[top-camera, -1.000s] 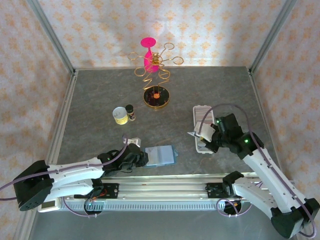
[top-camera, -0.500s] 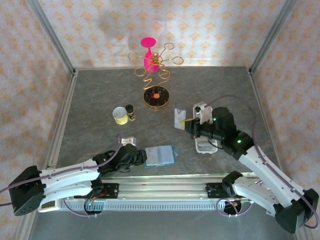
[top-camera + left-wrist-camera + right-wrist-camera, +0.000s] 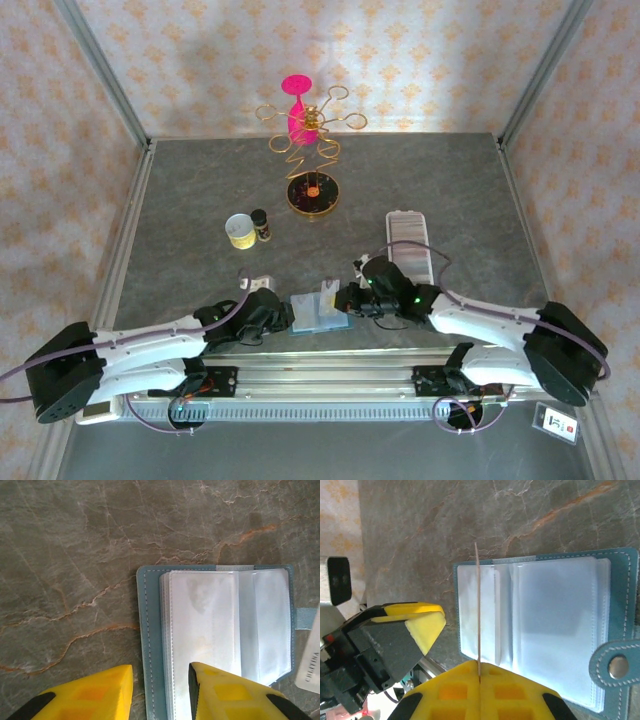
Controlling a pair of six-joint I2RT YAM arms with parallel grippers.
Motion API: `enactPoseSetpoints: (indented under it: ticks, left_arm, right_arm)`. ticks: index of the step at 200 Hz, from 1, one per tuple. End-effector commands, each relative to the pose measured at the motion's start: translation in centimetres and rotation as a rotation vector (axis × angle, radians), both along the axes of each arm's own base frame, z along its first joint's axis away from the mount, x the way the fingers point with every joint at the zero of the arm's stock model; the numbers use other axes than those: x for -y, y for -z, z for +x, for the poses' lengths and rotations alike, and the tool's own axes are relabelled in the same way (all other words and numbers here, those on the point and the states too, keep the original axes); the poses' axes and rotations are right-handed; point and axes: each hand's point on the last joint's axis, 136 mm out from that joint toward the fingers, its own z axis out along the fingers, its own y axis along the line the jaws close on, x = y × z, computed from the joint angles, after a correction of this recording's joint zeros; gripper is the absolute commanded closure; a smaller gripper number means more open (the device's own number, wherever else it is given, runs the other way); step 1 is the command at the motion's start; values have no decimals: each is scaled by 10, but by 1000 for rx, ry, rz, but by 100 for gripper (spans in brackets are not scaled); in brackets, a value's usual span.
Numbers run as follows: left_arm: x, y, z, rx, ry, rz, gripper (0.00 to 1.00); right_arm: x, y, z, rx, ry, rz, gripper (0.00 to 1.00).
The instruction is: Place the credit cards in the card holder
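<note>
The right gripper [image 3: 479, 680], at the bottom of its wrist view, is pinching a thin credit card [image 3: 477, 610] edge-on over the open teal card holder [image 3: 555, 625], which is lying low and centre on the tabletop [image 3: 200, 190]. The left gripper [image 3: 161, 680] is standing partly open, straddling the holder's left edge and gripping nothing. A ridged plastic tray [image 3: 408, 240] is sitting right of centre.
</note>
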Motion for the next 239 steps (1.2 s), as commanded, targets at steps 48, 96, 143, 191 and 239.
enactPoseSetpoints:
  ticks: [48, 96, 143, 191, 239]
  left_arm:
    - [3, 13, -2, -26, 10, -3, 65]
    - [3, 16, -3, -31, 15, -7, 66]
    - [3, 19, -4, -38, 18, -2, 69]
    - [3, 22, -5, -44, 20, 2, 71]
    - [3, 25, -6, -51, 22, 5, 73]
  right_arm:
    - [-9, 26, 9, -40, 40, -26, 100]
    - [-18, 29, 4, -62, 16, 7, 100]
    - [-13, 44, -4, -96, 10, -20, 100]
    - [-16, 46, -12, -117, -18, -13, 100]
    - [-22, 49, -20, -139, -63, -8, 100]
